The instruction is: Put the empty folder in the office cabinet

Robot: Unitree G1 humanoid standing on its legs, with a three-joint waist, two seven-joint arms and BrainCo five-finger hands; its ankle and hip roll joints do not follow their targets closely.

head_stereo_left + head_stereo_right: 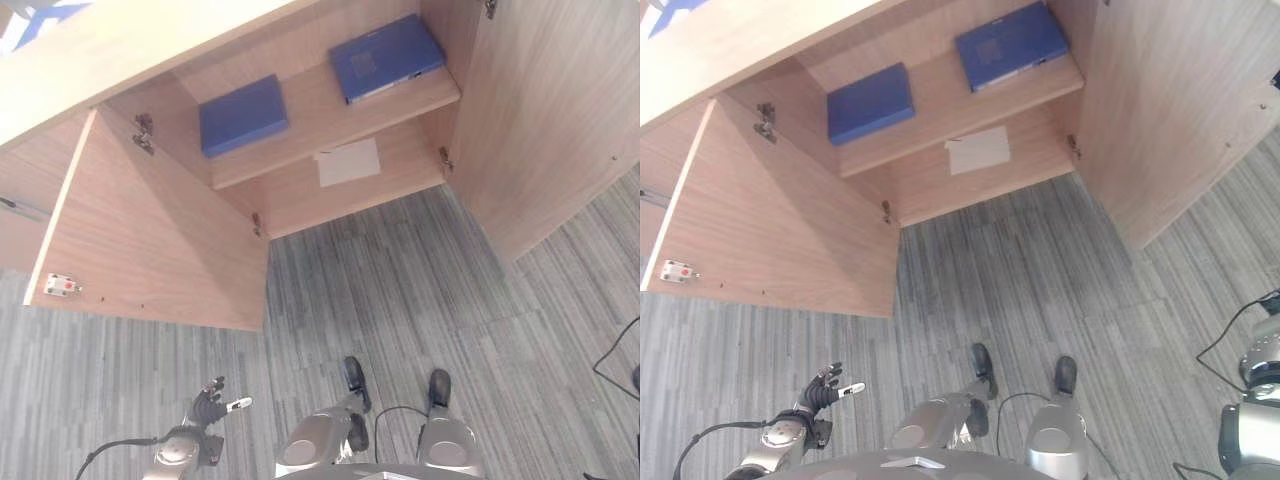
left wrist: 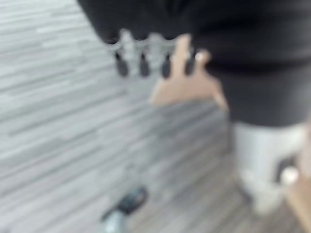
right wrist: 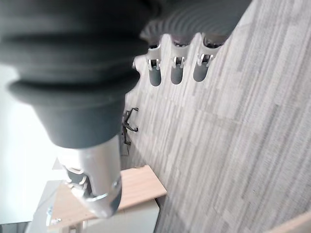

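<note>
- Cabinet (image 1: 330,190) stands open at floor level, both doors swung wide: left door (image 1: 150,240) out toward the robot's left, right door (image 1: 540,130) out to the right.
- Shelf (image 1: 310,120) inside carries two blue folders, well apart from each other.
- Left folder (image 1: 243,115) lies flat at the shelf's left end, near the left wall.
- Right folder (image 1: 385,56) lies flat at the shelf's right end, its near edge a little back from the shelf's front edge, close to the right wall.
- White sheet (image 1: 348,162) lies on the cabinet's bottom board, under the shelf, about mid-width.
- Which folder is the empty one: cannot tell.
- Left hand (image 1: 212,403) hangs low at the robot's left side over the grey carpet (image 1: 400,300), well apart from the cabinet, arm bent, hand pointing mostly down and a little forward.
- Left fingers (image 2: 143,63) loose and fairly straight, a little spread, holding nothing; thumb out to the side in the left eye view.
- Right hand (image 3: 177,68) hangs beside the robot over the carpet, dark ribbed cover toward the camera, wrist tipped well away from straight down.
- Right fingers (image 3: 154,75) in a relaxed row, barely bent, gripping nothing; thumb (image 3: 97,189) stretched out apart from them.
- Right arm shows at the lower right edge of the right eye view, away from the cabinet.
- Neither hand touches a folder or a door.
</note>
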